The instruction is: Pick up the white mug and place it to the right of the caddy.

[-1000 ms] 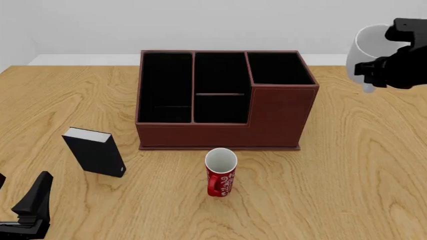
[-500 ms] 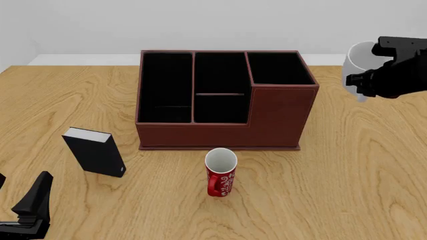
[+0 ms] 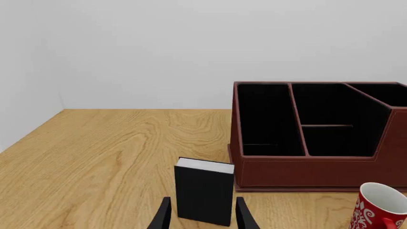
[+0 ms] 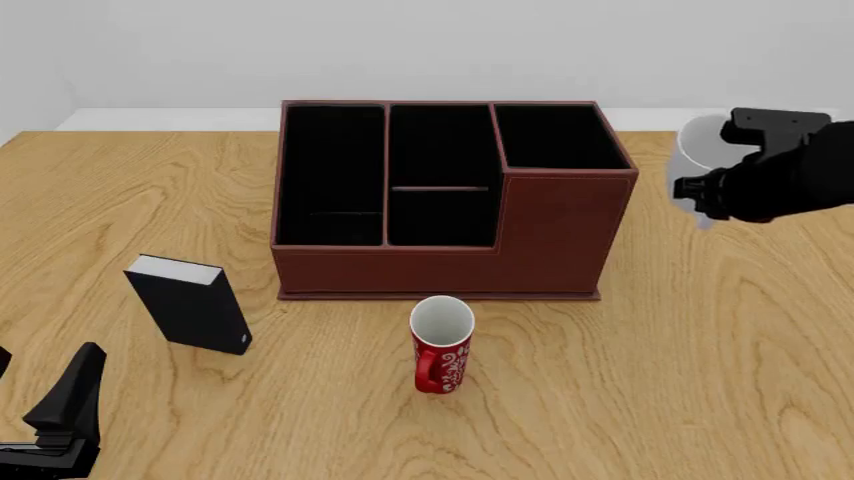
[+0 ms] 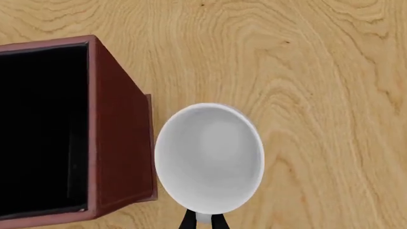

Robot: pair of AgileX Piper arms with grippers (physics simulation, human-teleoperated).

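While hanging at far right of frame beside caddy (image 4: 441,195) | right gripper (image 4: 703,165) pinching white mug (image 4: 697,148) by handle, upright | likely rigid, glossy, slippery, breakable | left gripper (image 3: 202,214) resting spread apart, idle.

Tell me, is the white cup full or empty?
Empty. The right wrist view looks straight down into the white mug, showing only its bare white inside, while the right gripper holds it beside the caddy.
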